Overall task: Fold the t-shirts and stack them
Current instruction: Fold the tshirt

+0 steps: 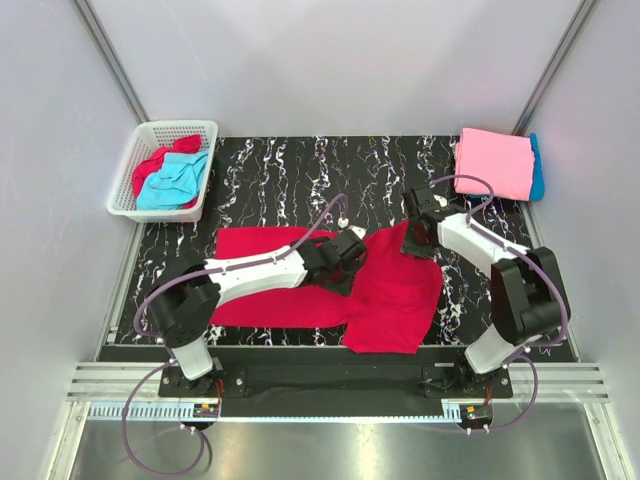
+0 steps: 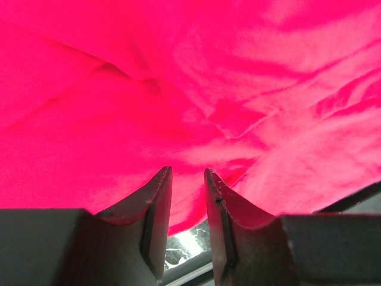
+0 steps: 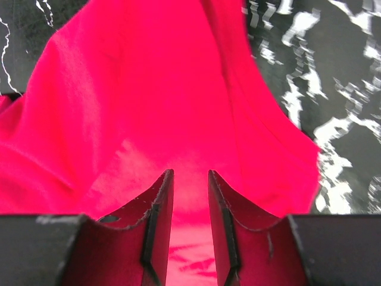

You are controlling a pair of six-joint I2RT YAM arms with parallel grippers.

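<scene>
I see the crimson t-shirt [image 1: 395,300] lying rumpled at lower centre, left gripper [image 2: 186,173] jaws slightly spread over it, while the right gripper [image 3: 189,174] is open, not pinching it.

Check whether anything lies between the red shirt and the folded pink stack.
Only the right arm: the right gripper sits at the red shirt's far right corner, toward the pink stack. Nothing else visible between.

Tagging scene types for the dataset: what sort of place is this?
Likely a lab robot cell, not a home: plain white wall panels, left arm and right arm bolted to an aluminium rail, marbled tabletop staged with a red t-shirt and white basket.
</scene>
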